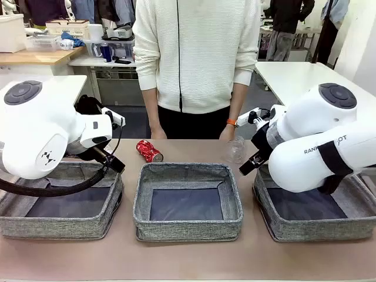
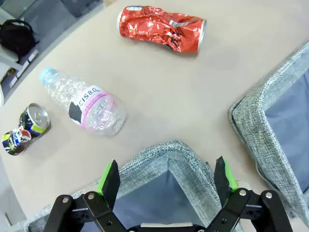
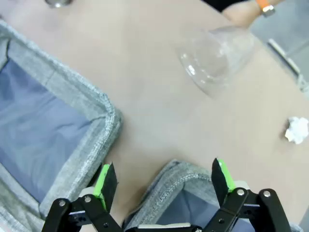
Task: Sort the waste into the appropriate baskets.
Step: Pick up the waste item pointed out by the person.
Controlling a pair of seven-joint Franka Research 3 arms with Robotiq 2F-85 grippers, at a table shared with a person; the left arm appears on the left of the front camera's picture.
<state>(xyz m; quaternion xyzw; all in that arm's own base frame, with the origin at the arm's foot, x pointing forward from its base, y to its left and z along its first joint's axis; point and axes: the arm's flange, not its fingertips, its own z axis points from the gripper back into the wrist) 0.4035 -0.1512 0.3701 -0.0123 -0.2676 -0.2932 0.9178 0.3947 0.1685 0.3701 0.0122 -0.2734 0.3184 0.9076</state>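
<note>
the left gripper (image 2: 167,166), jaws spread wide and empty, hangs over a corner of the left basket (image 2: 159,153). beyond its rim, a clear plastic bottle (image 2: 84,100), a crushed dark can (image 2: 24,128) and a crushed red can (image 2: 161,28) lie apart on open table (image 2: 217,87). the right gripper (image 3: 163,169), equally wide and empty, hovers above a corner of the right basket (image 3: 186,173), with a crushed clear container (image 3: 219,55) ahead and a paper ball (image 3: 297,129) aside.

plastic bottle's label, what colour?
Plastic bottle: label is white with pink bands and a black patch. Best seen in the left wrist view.
</note>
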